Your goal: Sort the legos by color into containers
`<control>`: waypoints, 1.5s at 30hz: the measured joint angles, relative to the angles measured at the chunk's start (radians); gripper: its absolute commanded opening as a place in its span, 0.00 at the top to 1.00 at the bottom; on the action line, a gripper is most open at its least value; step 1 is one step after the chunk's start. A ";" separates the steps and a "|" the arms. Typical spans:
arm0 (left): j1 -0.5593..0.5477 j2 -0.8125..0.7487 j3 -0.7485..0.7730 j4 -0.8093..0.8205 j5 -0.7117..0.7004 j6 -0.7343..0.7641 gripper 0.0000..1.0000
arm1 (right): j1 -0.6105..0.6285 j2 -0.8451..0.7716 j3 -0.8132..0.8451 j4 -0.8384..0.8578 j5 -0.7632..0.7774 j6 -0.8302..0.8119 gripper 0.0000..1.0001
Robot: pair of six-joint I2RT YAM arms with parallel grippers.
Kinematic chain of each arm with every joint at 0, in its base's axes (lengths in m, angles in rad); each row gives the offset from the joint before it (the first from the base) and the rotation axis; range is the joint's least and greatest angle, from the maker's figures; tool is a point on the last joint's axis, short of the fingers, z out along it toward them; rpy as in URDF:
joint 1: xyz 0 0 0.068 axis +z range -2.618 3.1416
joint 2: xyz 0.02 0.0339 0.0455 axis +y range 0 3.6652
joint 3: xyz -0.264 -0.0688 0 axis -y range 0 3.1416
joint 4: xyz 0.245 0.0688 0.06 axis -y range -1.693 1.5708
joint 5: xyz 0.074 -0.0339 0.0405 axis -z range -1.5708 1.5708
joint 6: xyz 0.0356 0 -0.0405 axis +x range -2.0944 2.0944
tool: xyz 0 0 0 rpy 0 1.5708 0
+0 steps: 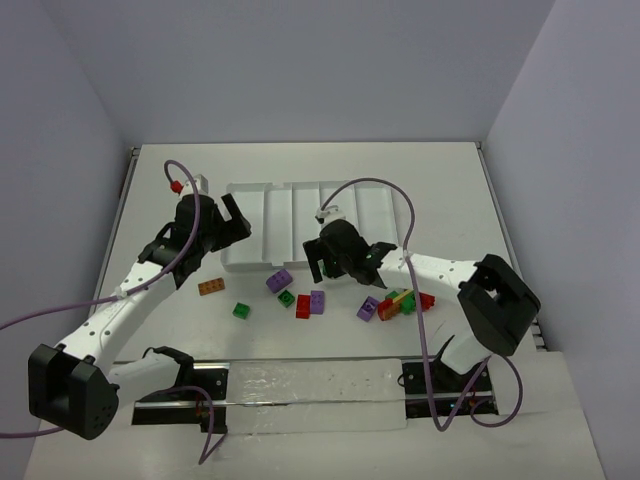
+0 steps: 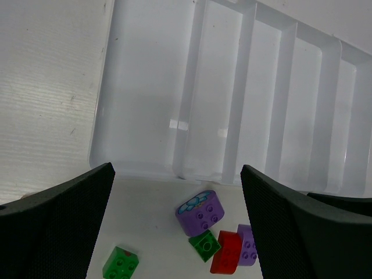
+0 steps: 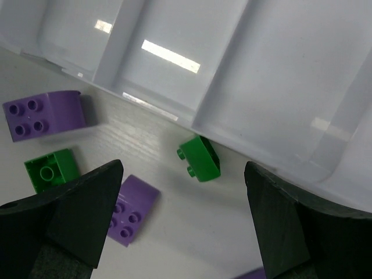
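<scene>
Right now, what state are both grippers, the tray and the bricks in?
Left gripper, open, empty, at the tray's left edge.
Right gripper, open, empty.
Tray, visible compartments empty.
Green brick, tipped on its side beside the tray.
Pile of bricks, heaped together outside the tray.
Orange-brown brick, lying alone outside the tray.

White surface (image 1: 450,190) from above: white 5-compartment tray (image 1: 265,215) sits centre, twd the far edge. Loose bricks lie btwn tray and near edge. Orange-brown brick (image 1: 211,287) is nearest the left edge, w/ green brick (image 1: 241,310) near it. At centre: rounded purple brick (image 1: 279,281), small green brick (image 1: 286,298), red brick (image 1: 303,306) beside flat purple brick (image 1: 317,302). Twd the right edge, another purple brick (image 1: 368,308) adjoins a red-green-yellow cluster (image 1: 402,300). A tipped green brick (image 3: 199,158) lies just beside the tray's near wall.
</scene>
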 measured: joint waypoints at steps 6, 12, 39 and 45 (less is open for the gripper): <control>0.000 -0.001 0.009 -0.006 -0.008 0.002 0.02 | 0.000 0.052 0.027 0.016 -0.011 -0.019 0.12; 0.000 -0.001 0.011 -0.014 -0.019 0.009 0.02 | 0.001 0.075 0.034 0.015 -0.026 -0.029 0.18; 0.000 0.001 0.017 -0.023 -0.020 0.010 0.02 | 0.043 0.130 0.054 0.006 0.026 -0.051 0.60; 0.000 -0.002 0.017 -0.026 -0.020 0.010 0.02 | 0.043 0.128 0.054 0.008 0.039 -0.048 1.00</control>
